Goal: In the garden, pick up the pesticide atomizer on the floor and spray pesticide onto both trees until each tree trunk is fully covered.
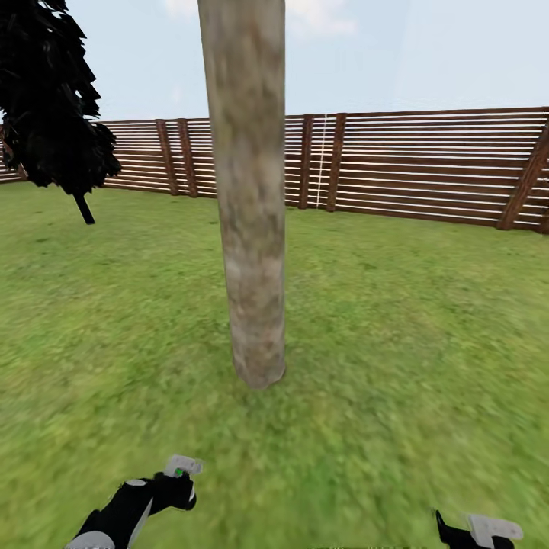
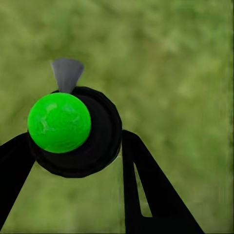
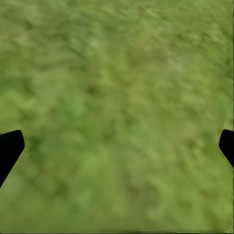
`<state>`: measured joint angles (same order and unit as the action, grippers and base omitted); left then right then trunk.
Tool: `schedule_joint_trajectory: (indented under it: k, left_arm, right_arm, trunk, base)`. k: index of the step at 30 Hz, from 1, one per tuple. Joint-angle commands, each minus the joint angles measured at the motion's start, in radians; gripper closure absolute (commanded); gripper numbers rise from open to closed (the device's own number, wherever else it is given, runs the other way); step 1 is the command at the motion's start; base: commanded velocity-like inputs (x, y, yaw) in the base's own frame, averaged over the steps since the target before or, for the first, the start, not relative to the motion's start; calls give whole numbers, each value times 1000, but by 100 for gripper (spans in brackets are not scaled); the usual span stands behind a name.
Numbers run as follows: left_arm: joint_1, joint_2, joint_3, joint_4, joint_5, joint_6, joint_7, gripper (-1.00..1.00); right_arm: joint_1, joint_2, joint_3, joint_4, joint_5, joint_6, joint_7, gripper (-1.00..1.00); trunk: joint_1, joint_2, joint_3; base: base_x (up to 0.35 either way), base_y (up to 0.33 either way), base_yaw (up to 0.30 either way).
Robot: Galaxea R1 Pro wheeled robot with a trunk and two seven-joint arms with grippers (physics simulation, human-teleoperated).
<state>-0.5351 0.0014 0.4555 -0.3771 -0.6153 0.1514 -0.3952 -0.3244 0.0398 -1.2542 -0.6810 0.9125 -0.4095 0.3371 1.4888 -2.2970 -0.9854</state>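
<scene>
A thick, smooth grey-beige tree trunk (image 1: 250, 191) rises from the grass straight ahead, its base a short way beyond my arms. My left gripper (image 1: 177, 488) is low at the left, shut on the pesticide atomizer (image 1: 181, 467), whose whitish spray head and green spot point toward the trunk. In the left wrist view the atomizer (image 2: 73, 129) shows as a dark round body with a bright green ball and a grey nozzle, held between the two black fingers (image 2: 156, 195). My right gripper (image 1: 465, 534) sits at the bottom right edge, open over bare grass, its fingertips (image 3: 9, 148) wide apart.
A brown slatted wooden fence (image 1: 427, 164) runs across the back of the lawn. A dark ragged tree or bush (image 1: 49, 99) on a thin stem stands at the far left. Open grass (image 1: 412, 343) lies all around the trunk.
</scene>
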Motion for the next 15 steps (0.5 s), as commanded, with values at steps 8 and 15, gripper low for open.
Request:
schedule_joint_trajectory:
  k: [8,15]
  left_arm:
    - [1,-24,3,0,-1,18,19,100]
    - [5,-19,2,-1,0,17,15,100]
  right_arm:
    - [1,8,-7,-37,0,0,2,-100]
    - [1,2,-12,-30,1,0,4,-100]
  trunk:
    - [0,0,0]
    - [0,0,0]
  base:
    - [0,0,-292]
    - [106,-8,-300]
